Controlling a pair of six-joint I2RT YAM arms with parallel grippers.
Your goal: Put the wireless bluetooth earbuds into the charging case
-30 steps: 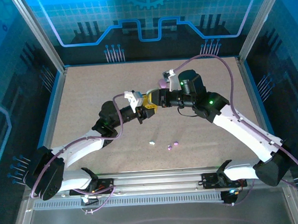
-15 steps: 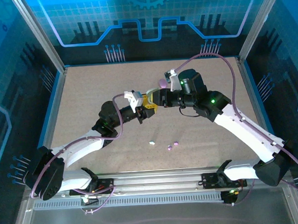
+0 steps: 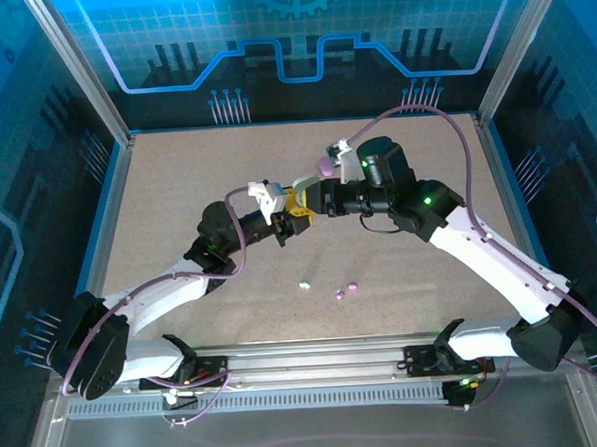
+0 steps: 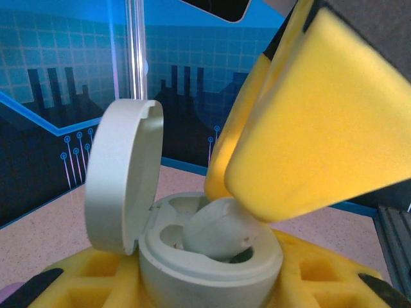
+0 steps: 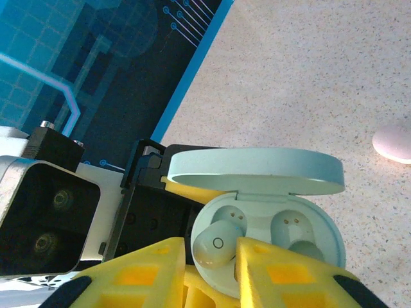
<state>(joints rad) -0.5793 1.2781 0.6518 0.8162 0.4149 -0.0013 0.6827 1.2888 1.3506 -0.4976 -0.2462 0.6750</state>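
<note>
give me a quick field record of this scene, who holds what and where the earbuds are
left end effector: shut on charging case, held above the table
case lid: open, hinged up
right end effector: partly open at earbud
earbud position: partly in one slot of the case, looks tilted
loose earbuds: three on the table, near the arm bases
task state: insertion under way, not finished

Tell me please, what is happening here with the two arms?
The left gripper holds an open mint case by its base, with the lid up. The right gripper is partly open at one mint earbud, which sits partly in one socket of the case. Three loose earbuds lie on the table nearer the arm bases.
</note>
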